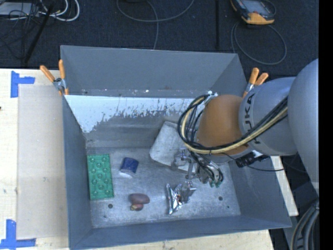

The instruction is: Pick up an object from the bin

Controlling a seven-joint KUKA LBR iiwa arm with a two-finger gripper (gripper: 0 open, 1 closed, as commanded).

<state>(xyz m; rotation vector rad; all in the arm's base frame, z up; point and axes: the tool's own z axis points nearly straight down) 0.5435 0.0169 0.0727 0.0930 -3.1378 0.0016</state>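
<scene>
We can read no label, brand or number on anything in the bin (pixel 156 220), and we find only a few dark letters (pixel 247 108) on the arm's grey shell (pixel 270 113) beside its orange cover (pixel 221 121), too cut off to read.

We log the bin (pixel 74 155) as grey matt metal, floor scuffed and speckled. Green studded plate (pixel 100 177): plastic, bumpy top. Blue block (pixel 129 165): smooth, slight sheen. Silvery crumpled piece (pixel 174 198): shiny, foil-like. Pale grey sheet (pixel 165 141): matt, cloth or paper, we can't tell. Orange wrist cover (pixel 221 123): matt.
</scene>
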